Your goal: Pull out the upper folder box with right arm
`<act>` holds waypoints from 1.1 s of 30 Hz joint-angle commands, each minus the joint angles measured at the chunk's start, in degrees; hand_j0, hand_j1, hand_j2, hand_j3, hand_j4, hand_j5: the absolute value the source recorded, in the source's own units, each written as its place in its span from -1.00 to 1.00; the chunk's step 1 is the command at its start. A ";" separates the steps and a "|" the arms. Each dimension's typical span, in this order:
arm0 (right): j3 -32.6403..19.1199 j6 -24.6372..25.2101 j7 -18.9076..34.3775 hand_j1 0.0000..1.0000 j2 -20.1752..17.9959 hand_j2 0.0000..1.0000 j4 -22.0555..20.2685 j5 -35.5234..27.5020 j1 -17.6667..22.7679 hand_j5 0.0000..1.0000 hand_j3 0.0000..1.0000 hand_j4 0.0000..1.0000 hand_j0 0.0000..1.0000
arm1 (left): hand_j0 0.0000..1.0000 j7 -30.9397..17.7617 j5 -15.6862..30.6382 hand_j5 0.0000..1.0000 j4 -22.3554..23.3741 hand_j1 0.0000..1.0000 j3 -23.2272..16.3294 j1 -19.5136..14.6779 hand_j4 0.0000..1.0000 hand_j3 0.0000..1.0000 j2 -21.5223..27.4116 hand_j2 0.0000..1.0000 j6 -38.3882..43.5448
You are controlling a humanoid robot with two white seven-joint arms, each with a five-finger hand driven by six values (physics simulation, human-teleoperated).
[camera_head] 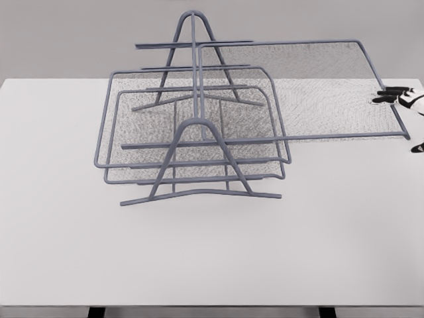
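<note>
Pulling step well along: right robot hand (pixel 397 97) gripping the far-right rim of the upper folder box (pixel 311 93), slid far out from the rack (pixel 192 132) rightward. Next, probably: releasing.

Only my right hand (pixel 399 98) shows, at the right edge of the counter (pixel 212 258), toward its far corner. Its body is white with a smooth, shell-like casing, and the fingers (pixel 391 92) are black and slim, lying close together like dark segmented bars. A small white rounded piece with a black tip sits lower along that same edge; which part of me it is I cannot tell.
</note>
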 commanded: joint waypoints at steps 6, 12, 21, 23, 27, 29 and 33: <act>-3.38 0.93 -0.32 1.00 -5.81 1.00 7.94 4.90 -0.09 1.00 1.00 1.00 1.00 | 1.00 0.01 -0.01 1.00 -0.12 1.00 0.21 0.00 1.00 1.00 0.01 1.00 0.02; -2.59 0.93 -0.32 1.00 -12.75 1.00 -14.03 -17.61 -4.40 1.00 1.00 1.00 1.00 | 1.00 0.01 -0.01 1.00 -0.12 1.00 0.12 0.00 1.00 1.00 0.01 1.00 0.02; 17.98 3.94 -0.32 1.00 2.89 1.00 -23.09 -14.53 -21.98 1.00 1.00 1.00 1.00 | 1.00 0.01 -0.01 1.00 -0.04 1.00 0.12 0.00 1.00 1.00 0.01 1.00 0.02; 19.82 3.85 -0.32 1.00 3.95 1.00 -23.18 -14.53 -22.33 1.00 1.00 1.00 1.00 | 1.00 0.01 -0.01 1.00 -0.04 1.00 0.12 0.00 1.00 1.00 0.01 1.00 0.02; 20.97 1.30 -0.32 1.00 3.16 1.00 -23.35 -14.53 -22.33 1.00 1.00 1.00 1.00 | 1.00 0.18 -0.01 1.00 -0.13 1.00 0.21 0.00 1.00 1.00 0.01 1.00 0.02; 20.97 0.93 -0.32 1.00 2.89 1.00 -23.35 -14.62 -22.07 1.00 1.00 1.00 1.00 | 1.00 0.27 -0.01 1.00 0.14 1.00 0.12 0.09 1.00 1.00 0.01 1.00 0.02; 20.88 0.93 -0.32 1.00 1.93 1.00 -23.35 -14.53 -21.98 1.00 1.00 1.00 1.00 | 1.00 0.27 -0.01 1.00 0.23 1.00 0.12 0.26 1.00 1.00 0.01 1.00 -0.16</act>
